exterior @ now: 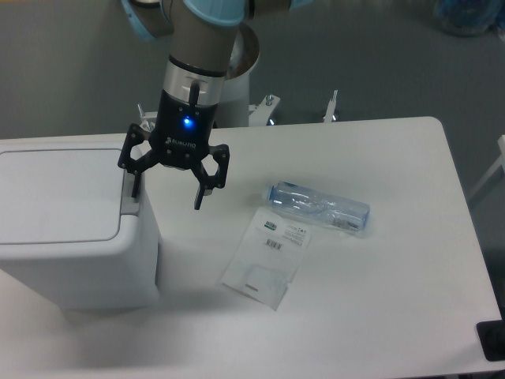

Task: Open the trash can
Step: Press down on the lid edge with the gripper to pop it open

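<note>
The trash can (67, 229) is a large boxy white bin at the left of the table, its flat lid (55, 193) closed. A grey tab (129, 199) sits at the lid's right edge. My gripper (167, 196) hangs open just right of the bin, its left finger (136, 183) right over the tab and its right finger (201, 193) over the bare table. It holds nothing. Whether the left finger touches the tab cannot be told.
A clear plastic bottle (319, 208) lies on its side at mid-table. A clear bag with a printed label (267, 257) lies flat in front of it. The white table (379, 300) ends at the right and front. A dark object (493, 341) shows at the bottom right corner.
</note>
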